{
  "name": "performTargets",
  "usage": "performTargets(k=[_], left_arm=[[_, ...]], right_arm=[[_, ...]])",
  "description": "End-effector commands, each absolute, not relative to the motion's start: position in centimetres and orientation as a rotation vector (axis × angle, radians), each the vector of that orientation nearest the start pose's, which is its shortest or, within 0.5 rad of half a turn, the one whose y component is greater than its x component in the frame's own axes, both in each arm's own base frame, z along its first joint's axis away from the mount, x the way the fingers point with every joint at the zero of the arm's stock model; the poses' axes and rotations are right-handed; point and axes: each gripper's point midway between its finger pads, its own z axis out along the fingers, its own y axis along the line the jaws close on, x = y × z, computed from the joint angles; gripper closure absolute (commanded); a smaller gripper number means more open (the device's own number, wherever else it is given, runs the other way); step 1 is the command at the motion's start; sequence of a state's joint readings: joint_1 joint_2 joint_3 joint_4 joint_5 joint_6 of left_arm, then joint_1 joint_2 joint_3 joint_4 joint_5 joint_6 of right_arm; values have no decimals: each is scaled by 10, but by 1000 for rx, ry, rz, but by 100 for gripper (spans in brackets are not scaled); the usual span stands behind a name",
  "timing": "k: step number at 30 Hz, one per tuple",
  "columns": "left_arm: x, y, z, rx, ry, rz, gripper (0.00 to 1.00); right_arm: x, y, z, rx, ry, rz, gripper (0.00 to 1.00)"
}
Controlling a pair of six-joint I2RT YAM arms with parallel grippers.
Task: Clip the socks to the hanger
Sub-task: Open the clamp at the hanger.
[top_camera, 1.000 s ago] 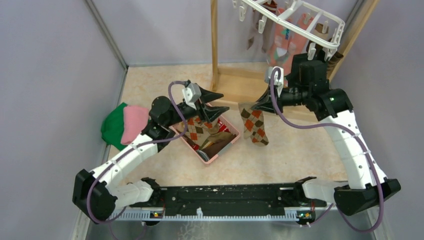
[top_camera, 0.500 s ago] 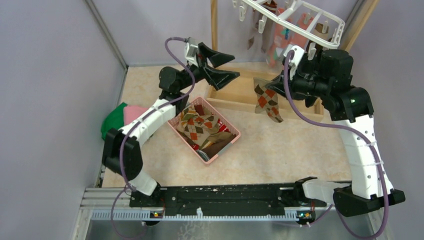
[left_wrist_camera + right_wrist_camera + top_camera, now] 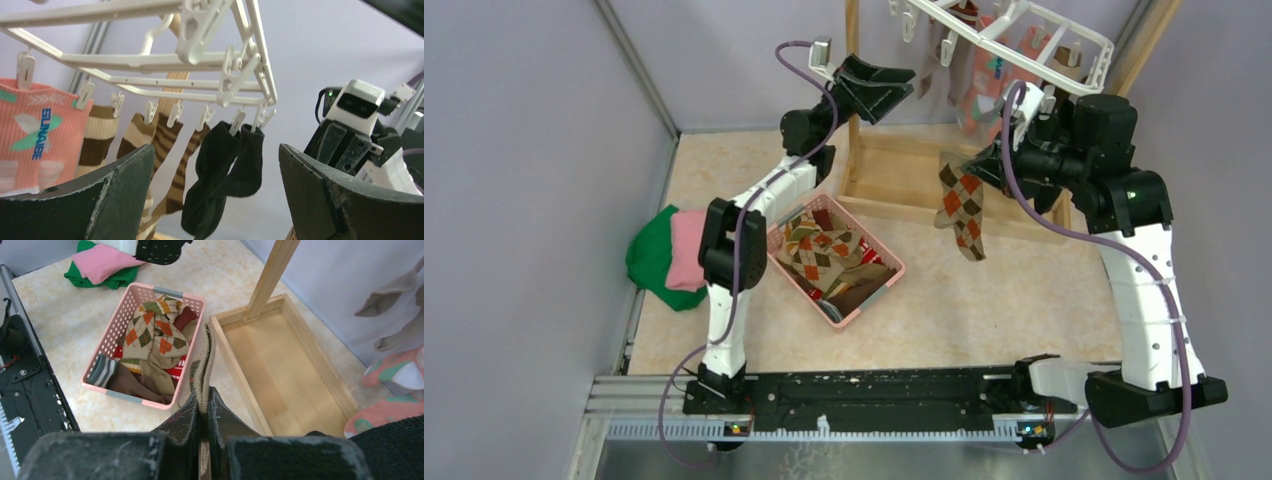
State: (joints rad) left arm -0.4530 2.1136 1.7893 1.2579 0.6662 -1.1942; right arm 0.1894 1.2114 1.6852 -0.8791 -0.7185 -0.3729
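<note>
The white hanger (image 3: 1024,35) hangs at the top right, with clips beneath it (image 3: 170,80). Clipped to it are a pink sock (image 3: 35,130), brown and cream striped socks (image 3: 165,145) and black socks (image 3: 225,170). My right gripper (image 3: 980,163) is shut on the cuff of an argyle sock (image 3: 961,210), which dangles above the wooden stand base; the same sock shows edge-on in the right wrist view (image 3: 204,365). My left gripper (image 3: 894,85) is open and empty, raised high near the wooden post, pointing up at the clips (image 3: 215,155).
A pink basket (image 3: 864,300) with more socks (image 3: 819,250) sits on the table centre-left. Folded green and pink cloths (image 3: 669,255) lie by the left wall. The wooden stand's tray (image 3: 904,185) and post (image 3: 853,70) stand at the back.
My left arm has risen from above the basket up to just below the hanger. My right gripper has lifted the argyle sock a little higher and carried it slightly back towards the hanger.
</note>
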Motion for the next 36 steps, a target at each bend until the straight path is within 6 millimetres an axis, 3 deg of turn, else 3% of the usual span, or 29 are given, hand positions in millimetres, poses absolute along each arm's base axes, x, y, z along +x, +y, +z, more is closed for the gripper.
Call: performTargets(k=[1, 11, 20, 29, 36], left_arm=[[403, -355, 505, 428, 750, -1815, 2], [415, -382, 511, 407, 690, -1864, 3], [410, -405, 521, 390, 684, -1855, 3], [419, -412, 527, 331, 663, -1832, 8], [412, -414, 537, 333, 629, -1812, 9]], right_arm=[[276, 162, 426, -957, 1585, 597, 100], [273, 161, 429, -963, 1579, 622, 100], [271, 160, 431, -966, 1571, 639, 100], [264, 158, 435, -971, 1559, 646, 100], [261, 158, 435, -977, 1554, 660, 100]])
